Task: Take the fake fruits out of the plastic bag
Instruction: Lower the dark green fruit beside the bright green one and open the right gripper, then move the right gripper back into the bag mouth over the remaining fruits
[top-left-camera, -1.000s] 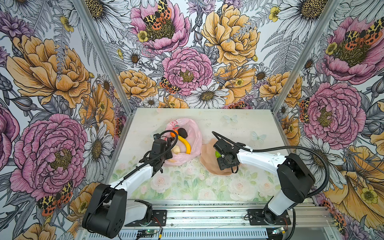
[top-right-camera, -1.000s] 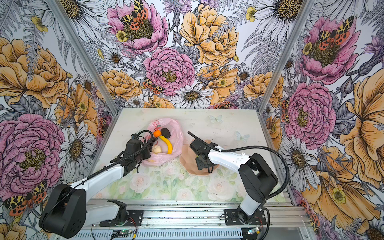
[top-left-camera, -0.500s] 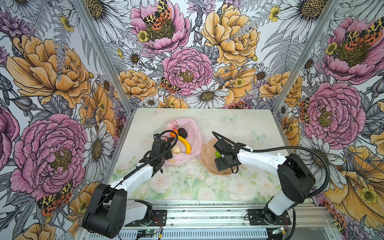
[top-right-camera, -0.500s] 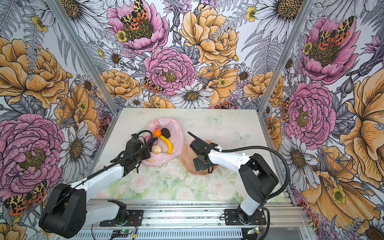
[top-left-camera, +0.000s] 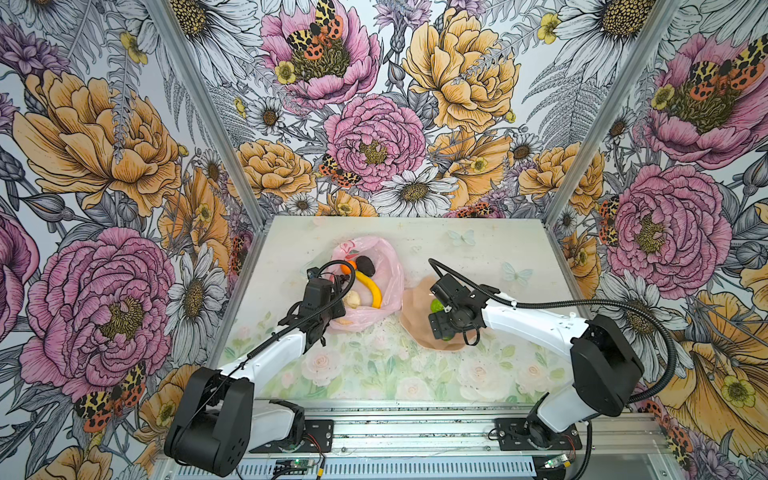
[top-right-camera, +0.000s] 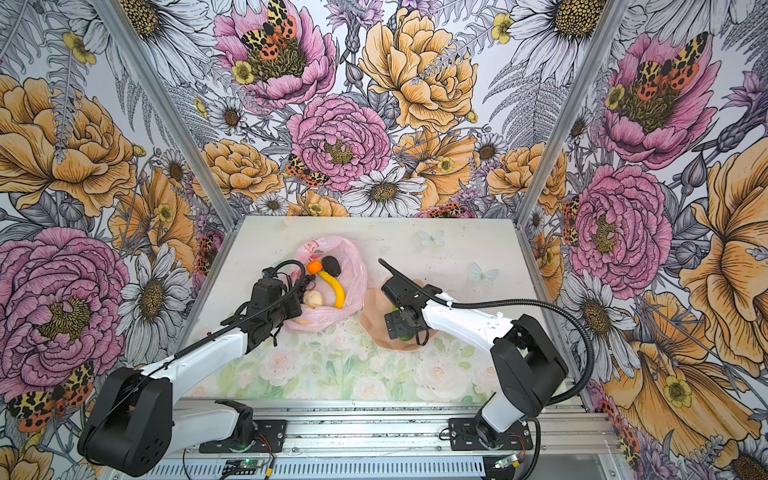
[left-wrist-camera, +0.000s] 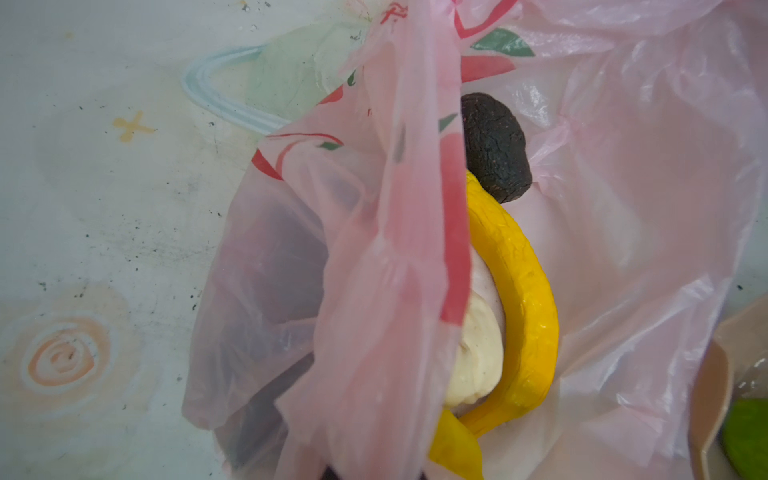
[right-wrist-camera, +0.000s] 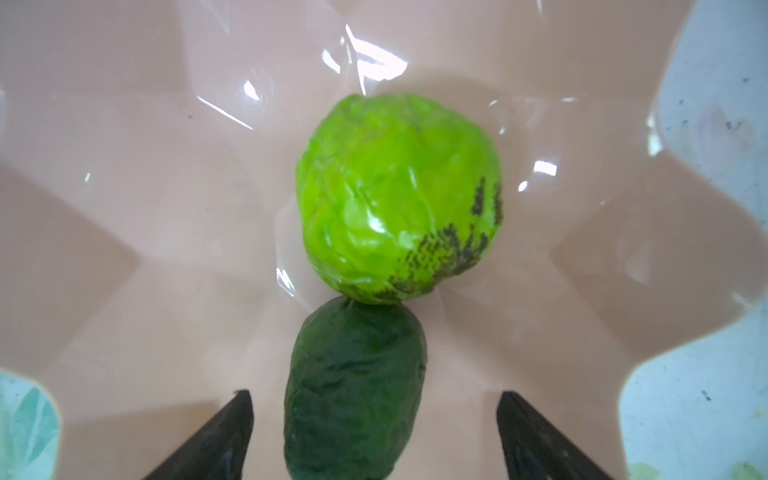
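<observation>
The plastic bag (top-left-camera: 388, 270) (top-right-camera: 354, 270) is thin, crinkly, see-through pink film with red and green prints. It lies spread open on the counter (top-left-camera: 374, 374), left of middle and just beside a peach bowl (top-left-camera: 415, 299) (top-right-camera: 370, 320). In its mouth lie a curved yellow banana (top-left-camera: 372, 287) (left-wrist-camera: 528, 299), a dark, rough avocado (top-left-camera: 365, 264) (left-wrist-camera: 494, 145), a small orange (top-left-camera: 349, 267) and a cream-white knobbly piece (top-left-camera: 353, 299) (left-wrist-camera: 478, 353) tucked inside the banana's curve. Two limes are out of the bag and sit touching in the bowl: a bright green lime (right-wrist-camera: 399, 195) and a dark green lime (right-wrist-camera: 357, 390).

The left end effector (top-left-camera: 337, 291) is clenched at the bag's near edge. A strip of film rises taut toward its wrist camera, so it appears to be grasping the bag. The right end effector (right-wrist-camera: 374, 395) is released above the bowl, with the dark green lime lying between its wide-spread fingers (right-wrist-camera: 232, 428), which do not touch it.

Compared with a second ago, the right end effector has opened wider and risen slightly, while the left arm, bag, bowl and fruits show no visible shift.

The left fingers are out of shot in the wrist view and covered by the arm in both top views. A dark shape behind the film (left-wrist-camera: 270, 270) is too blurred to name. The right arm covers much of the bowl in both top views.
</observation>
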